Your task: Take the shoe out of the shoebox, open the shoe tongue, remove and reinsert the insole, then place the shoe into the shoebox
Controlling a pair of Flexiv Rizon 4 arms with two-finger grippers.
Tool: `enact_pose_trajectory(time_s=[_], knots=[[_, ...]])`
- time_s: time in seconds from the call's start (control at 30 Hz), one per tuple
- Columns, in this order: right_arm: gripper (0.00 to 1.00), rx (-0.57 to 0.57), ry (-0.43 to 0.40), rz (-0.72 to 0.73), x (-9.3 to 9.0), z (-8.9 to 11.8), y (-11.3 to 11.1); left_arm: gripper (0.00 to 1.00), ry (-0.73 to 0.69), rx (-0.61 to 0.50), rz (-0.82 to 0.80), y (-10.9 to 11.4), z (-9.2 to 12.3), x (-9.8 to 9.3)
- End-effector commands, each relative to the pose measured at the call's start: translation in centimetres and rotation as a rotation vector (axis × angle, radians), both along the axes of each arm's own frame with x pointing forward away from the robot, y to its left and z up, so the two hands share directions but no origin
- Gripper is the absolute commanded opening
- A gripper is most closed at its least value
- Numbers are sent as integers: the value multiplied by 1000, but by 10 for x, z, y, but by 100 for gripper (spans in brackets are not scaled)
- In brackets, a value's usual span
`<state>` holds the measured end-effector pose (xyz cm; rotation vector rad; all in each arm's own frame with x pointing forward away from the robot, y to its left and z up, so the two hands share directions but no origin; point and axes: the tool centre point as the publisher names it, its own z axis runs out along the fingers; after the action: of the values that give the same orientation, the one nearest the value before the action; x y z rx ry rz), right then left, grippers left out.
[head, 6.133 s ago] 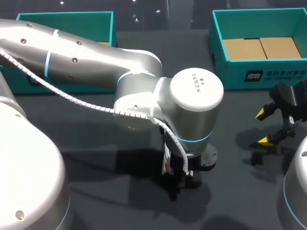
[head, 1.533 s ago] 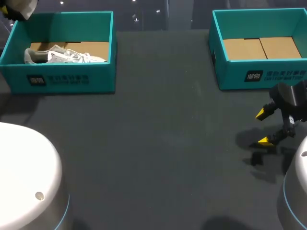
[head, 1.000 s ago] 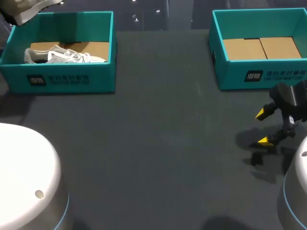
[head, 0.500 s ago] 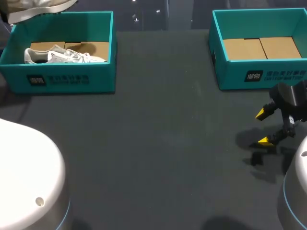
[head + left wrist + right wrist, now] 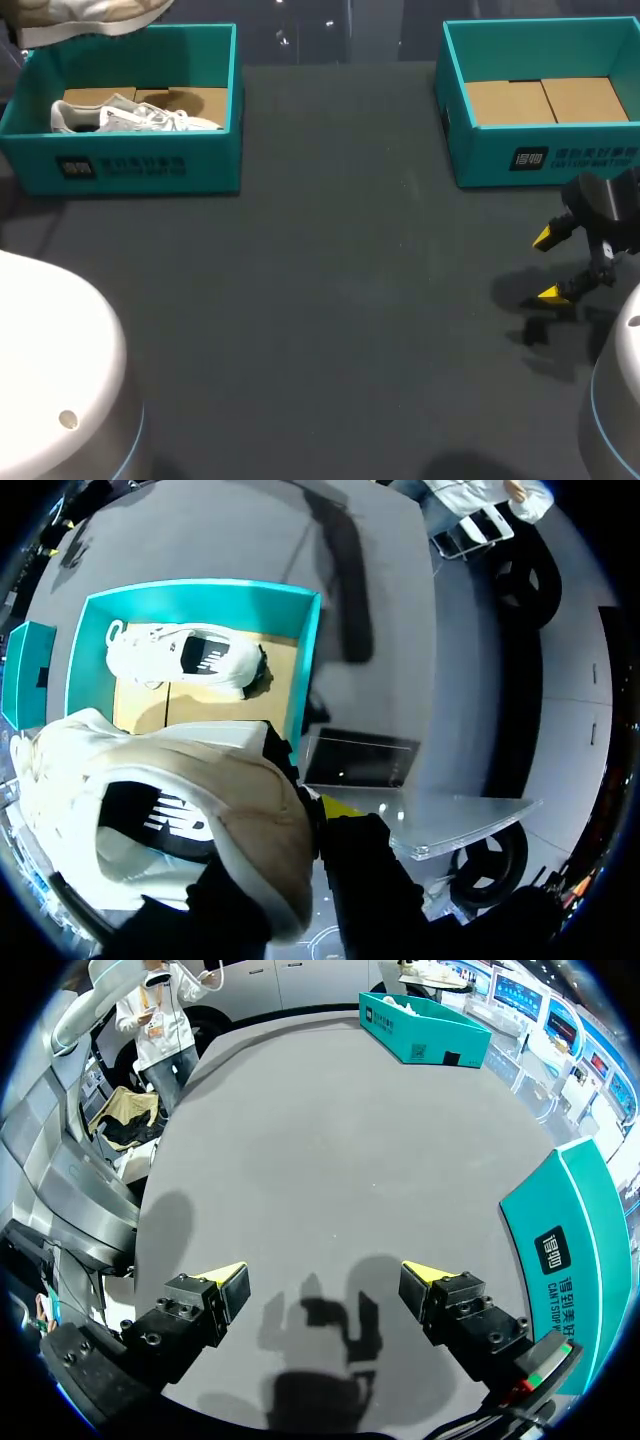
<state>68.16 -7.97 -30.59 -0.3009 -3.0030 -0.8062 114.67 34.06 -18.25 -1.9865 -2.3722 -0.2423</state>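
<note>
While above the black-labelled left shoebox [image 5: 212, 150], beige shoe [image 5: 235, 805] pinched in left jaws; right jaws spread.

Left pincer [image 5: 305, 825] has lifted 1 shoe [image 5: 90, 18] above the shoebox [image 5: 130, 165].

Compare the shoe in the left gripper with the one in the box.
The held shoe hangs in the left gripper, clear of the left shoebox; the boxed shoe lies on that box's cardboard floor. The held shoe is gripped; the boxed shoe is untouched. Both are light-coloured with a white logo on the dark insole.
</note>
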Motion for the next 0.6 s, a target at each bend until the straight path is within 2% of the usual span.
enact_pose_trajectory(time_s=[0.03, 0.27, 0.6], knots=[[100, -3, -1, -2, -1, 0, 0, 0, -21, 5, -3, -1, 1, -6], [100, -3, -1, -2, -1, 0, 0, 0, -39, 30, -105, -11, -19, 2], [100, -3, -1, -2, -1, 0, 0, 0, -7, 77, -133, -16, -54, 11]])
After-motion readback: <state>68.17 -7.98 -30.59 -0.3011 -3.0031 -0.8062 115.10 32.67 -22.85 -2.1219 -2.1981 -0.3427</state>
